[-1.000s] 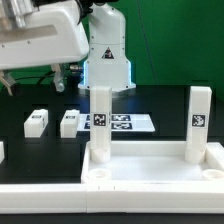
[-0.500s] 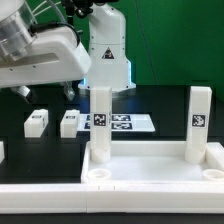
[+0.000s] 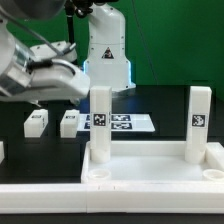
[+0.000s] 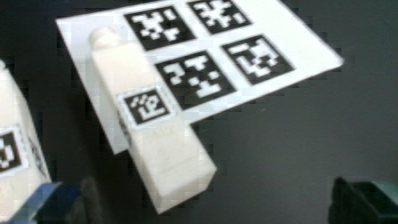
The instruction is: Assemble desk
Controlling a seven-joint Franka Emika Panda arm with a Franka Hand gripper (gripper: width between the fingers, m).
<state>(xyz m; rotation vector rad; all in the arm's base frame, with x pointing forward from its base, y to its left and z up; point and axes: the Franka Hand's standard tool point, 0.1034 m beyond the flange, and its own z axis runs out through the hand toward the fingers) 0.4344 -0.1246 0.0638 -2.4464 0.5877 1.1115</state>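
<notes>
The desk's white tabletop (image 3: 150, 165) lies rim-up at the front, with two tagged white legs standing upright in its far corners (image 3: 101, 122) (image 3: 199, 120). Two loose legs lie on the black table behind it (image 3: 37, 122) (image 3: 69, 122). My gripper (image 3: 48, 98) hangs just above them, on the exterior view's left. In the wrist view it (image 4: 214, 205) is open, its dark fingertips (image 4: 50, 204) wide apart. One loose leg (image 4: 151, 135) lies below, its end reaching between them without touching. The other leg (image 4: 11, 135) shows at the picture's edge.
The marker board (image 3: 128, 123) lies flat behind the tabletop, right beside the nearer loose leg, and shows in the wrist view (image 4: 205, 50). The arm's white base (image 3: 108, 50) stands at the back. A small white part (image 3: 2, 150) pokes in at the left edge.
The arm has swung down and toward the loose legs, bringing the open gripper low over them. The legs and tabletop have not moved.
</notes>
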